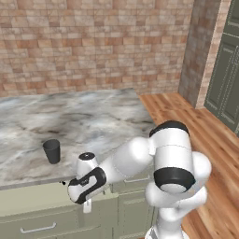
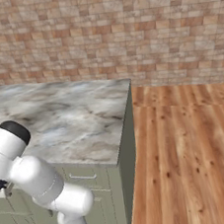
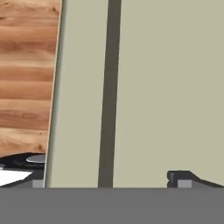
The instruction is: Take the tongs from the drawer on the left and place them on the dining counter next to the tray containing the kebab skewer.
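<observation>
A: Where is the white robot arm [image 1: 140, 161] reaching?

B: It is bending down and to its left from the base, with the dark-banded wrist dropping below the edge of the grey-white marbled bench [image 1: 88, 123] that tops the sage-green cabinets [image 1: 46, 212]. The claw [image 1: 86, 204] is hanging just in front of the cabinet faces, pointing downward.

A: Is the claw gripping anything?

B: No, it is standing released. In the hand view its 2 dark fingertips [image 3: 186, 178] are sitting wide apart, with pale green cabinet panels and a dark vertical gap between them, and wooden plank floor [image 3: 26, 78] at the left.

A: And the drawer?

B: A wide sage-green drawer front with a slim silver bar handle [image 1: 38, 228] is lying low on the cabinet, left of the claw, pulled open. I cannot tell where the tongs are.

A: Anything on the bench?

B: A small dark cup [image 1: 52, 151] is standing upright near the front edge.
</observation>
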